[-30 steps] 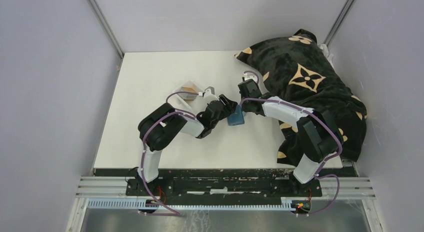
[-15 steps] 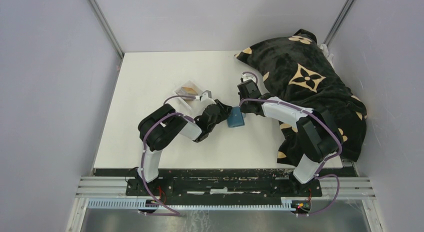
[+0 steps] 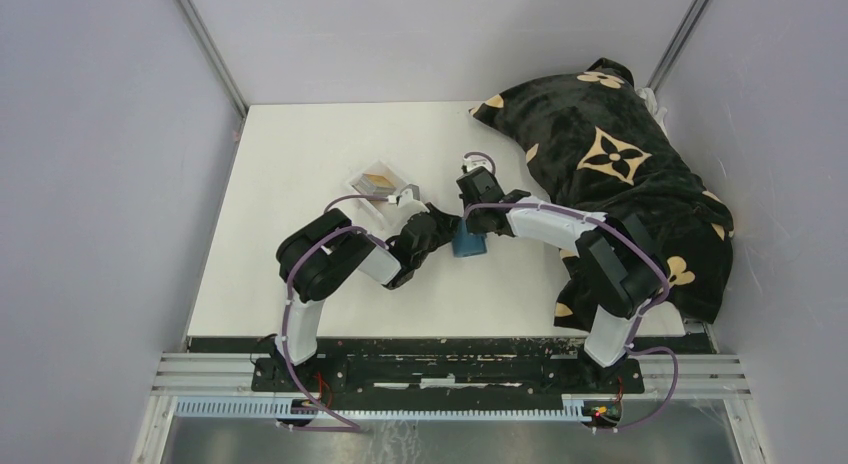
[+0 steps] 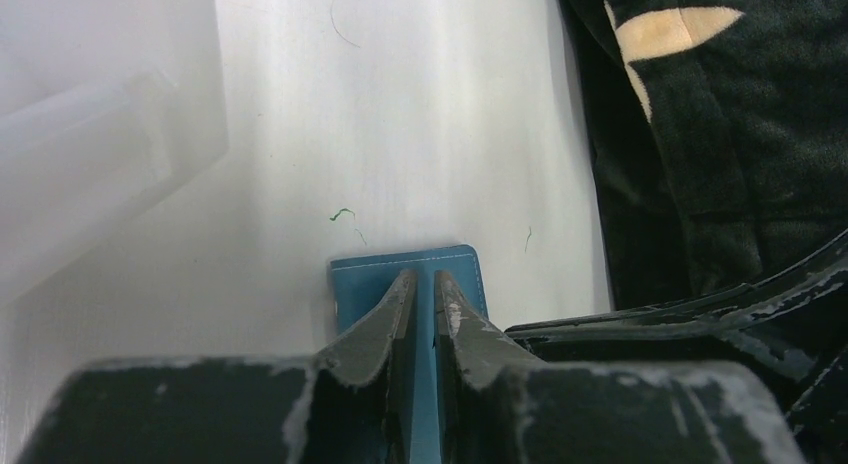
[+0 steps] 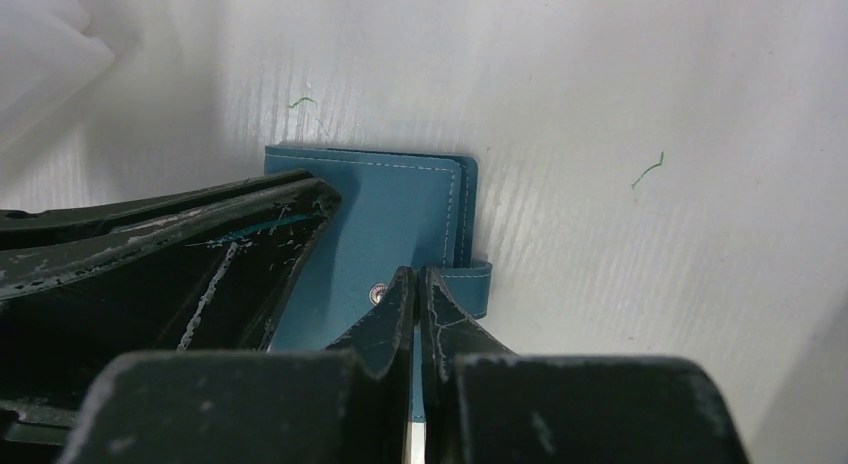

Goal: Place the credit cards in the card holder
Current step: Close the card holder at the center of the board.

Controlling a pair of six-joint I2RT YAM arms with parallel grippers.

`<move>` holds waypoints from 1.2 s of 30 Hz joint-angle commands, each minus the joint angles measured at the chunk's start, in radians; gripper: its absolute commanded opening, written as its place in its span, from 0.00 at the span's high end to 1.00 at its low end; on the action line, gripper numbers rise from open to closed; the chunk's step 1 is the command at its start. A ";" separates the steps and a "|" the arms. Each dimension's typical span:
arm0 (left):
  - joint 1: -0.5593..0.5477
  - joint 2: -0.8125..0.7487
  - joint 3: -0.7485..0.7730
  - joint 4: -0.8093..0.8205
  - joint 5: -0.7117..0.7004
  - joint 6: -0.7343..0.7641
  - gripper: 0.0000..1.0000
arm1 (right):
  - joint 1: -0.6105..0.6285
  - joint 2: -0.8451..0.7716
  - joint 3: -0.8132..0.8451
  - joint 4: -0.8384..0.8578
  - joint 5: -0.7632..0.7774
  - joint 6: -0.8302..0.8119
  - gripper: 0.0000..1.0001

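The teal card holder (image 3: 468, 244) lies closed and flat mid-table, its snap tab (image 5: 468, 286) on one edge. My left gripper (image 3: 450, 228) reaches in from the left. Its jaws (image 4: 422, 276) stand nearly together over the holder (image 4: 365, 284), with teal showing in the narrow slit; I cannot tell whether they pinch any of it. My right gripper (image 3: 472, 226) is shut, its tips (image 5: 417, 274) on the holder (image 5: 400, 204) between the snap stud and the tab. The left fingers (image 5: 200, 224) cover its left part. A tan credit card (image 3: 377, 178) lies in the clear tray.
The clear plastic tray (image 3: 362, 194) stands left of the grippers, showing as a pale blur in the wrist views (image 4: 100, 134). A big black cushion with tan flower marks (image 3: 610, 174) fills the table's right side, close to the holder (image 4: 720, 134).
My left jaws have closed from wide to nearly together over the card holder. The right gripper has swung left and nearer onto it, and the holder has shifted slightly left.
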 commanded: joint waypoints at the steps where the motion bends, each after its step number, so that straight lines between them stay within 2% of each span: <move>1: -0.004 -0.006 -0.003 0.036 -0.014 -0.016 0.83 | 0.019 0.014 0.041 0.018 -0.006 0.004 0.97; 11: -0.005 0.012 0.013 0.025 -0.012 -0.014 0.84 | 0.048 0.023 0.052 0.006 0.011 0.006 0.95; 28: -0.006 0.020 0.015 0.012 -0.011 -0.019 0.84 | 0.069 0.018 0.066 -0.022 0.052 0.008 0.75; 36: -0.007 0.027 0.013 0.016 -0.010 -0.024 0.84 | 0.072 0.004 0.058 -0.012 0.055 0.008 0.75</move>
